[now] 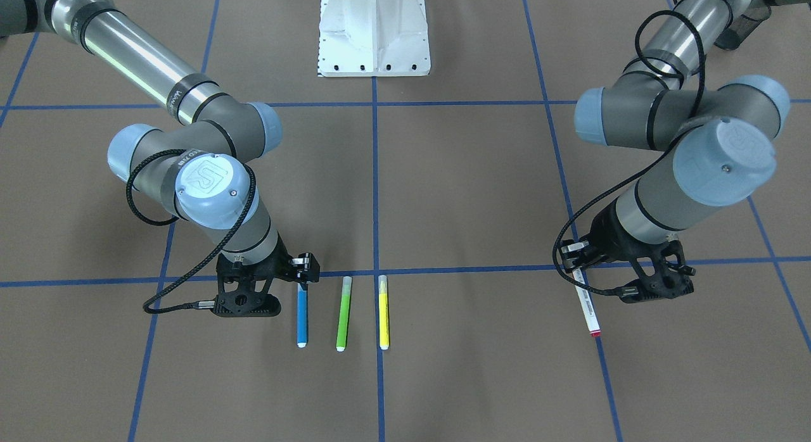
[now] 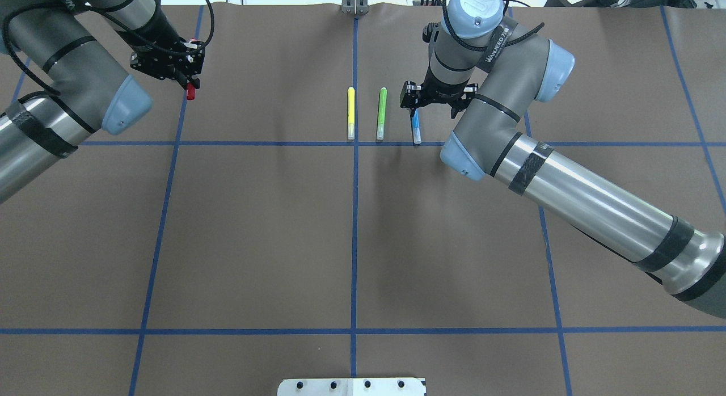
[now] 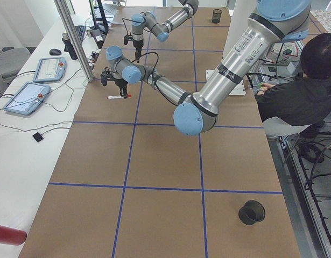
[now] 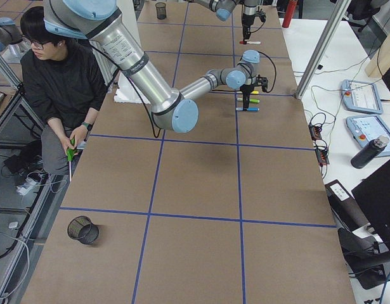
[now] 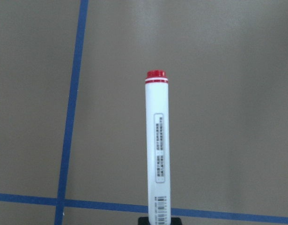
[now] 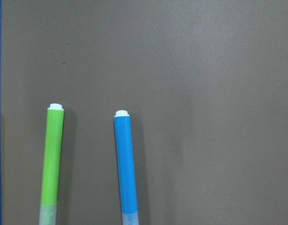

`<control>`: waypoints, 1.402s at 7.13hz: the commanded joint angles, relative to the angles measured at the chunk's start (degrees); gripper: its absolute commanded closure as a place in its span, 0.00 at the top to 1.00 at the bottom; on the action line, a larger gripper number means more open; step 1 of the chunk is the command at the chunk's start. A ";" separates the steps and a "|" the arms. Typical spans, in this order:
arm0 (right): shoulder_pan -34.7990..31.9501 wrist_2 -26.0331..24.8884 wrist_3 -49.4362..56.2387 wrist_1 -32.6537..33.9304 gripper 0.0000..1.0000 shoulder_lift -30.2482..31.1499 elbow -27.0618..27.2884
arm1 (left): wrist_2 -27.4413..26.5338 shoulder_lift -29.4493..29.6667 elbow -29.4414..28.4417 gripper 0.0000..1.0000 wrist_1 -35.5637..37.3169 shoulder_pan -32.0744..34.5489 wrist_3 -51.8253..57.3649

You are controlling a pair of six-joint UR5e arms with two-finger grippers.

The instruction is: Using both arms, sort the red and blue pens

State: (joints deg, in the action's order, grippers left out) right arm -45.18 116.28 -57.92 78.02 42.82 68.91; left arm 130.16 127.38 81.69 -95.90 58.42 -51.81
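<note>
Brown paper covers the table (image 1: 469, 176), ruled into squares by blue tape lines (image 1: 375, 176); one white base plate (image 1: 374, 33) sits at the robot's edge; a near mesh cup (image 3: 252, 212) and a far mesh cup (image 3: 216, 15) stand well apart, and one seated person (image 3: 302, 91) shows beside the table.

Four pens are in view, one of each colour; the blue pen (image 1: 302, 318), green pen (image 1: 343, 315) and yellow pen (image 1: 383, 315) form a row, side by side but apart, long axes running near to far from the robot, translucent caps toward it, white tips away; the red marker (image 1: 586, 306) lies well off to the robot's left, slightly askew to that axis, red cap toward the robot, red tip away; its printed label (image 5: 158, 147) carries a barcode and text too small to read.

The left gripper (image 1: 575, 261) is closed narrowly on the red marker near its cap end; the right gripper (image 1: 306, 270) stands over the blue pen's cap end; its jaws stand wide open and do not touch the pen.

Each of the two arms bears a joint cap (image 1: 206, 176) marked "UR".
</note>
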 commanded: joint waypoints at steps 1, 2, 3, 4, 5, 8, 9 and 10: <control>1.58 -0.88 0.44 -0.07 0.92 -2.64 -3.85 | 0.01 -0.47 0.48 0.00 0.19 0.38 0.57; 1.84 -0.97 0.79 -0.50 0.91 -2.57 -4.74 | 0.01 -0.47 0.57 0.00 0.19 0.82 0.57; 1.93 -0.97 0.79 -4.25 0.83 -2.56 -7.27 | 0.01 -0.47 0.57 0.00 0.27 0.91 0.65; 1.93 -0.88 0.97 -4.98 0.80 -2.65 -8.00 | 0.01 -0.47 0.57 0.00 0.27 1.08 0.57; 1.93 -0.88 1.06 -4.99 0.79 -2.65 -8.00 | 0.01 -0.47 0.57 0.00 0.27 1.17 0.65; 1.93 -0.88 1.23 -4.90 0.51 -2.74 -7.92 | 0.01 -0.47 0.57 0.00 0.27 1.35 0.65; 1.93 -0.88 1.23 -4.90 0.30 -2.74 -7.92 | 0.01 -0.47 0.57 0.00 0.27 1.35 0.65; 1.93 -0.88 1.23 -4.90 0.20 -2.74 -7.92 | 0.01 -0.47 0.57 0.00 0.27 1.43 0.65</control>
State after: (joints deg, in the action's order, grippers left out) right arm -43.24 115.40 -56.69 73.13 40.09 61.00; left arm 130.16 126.91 82.27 -95.62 59.77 -51.16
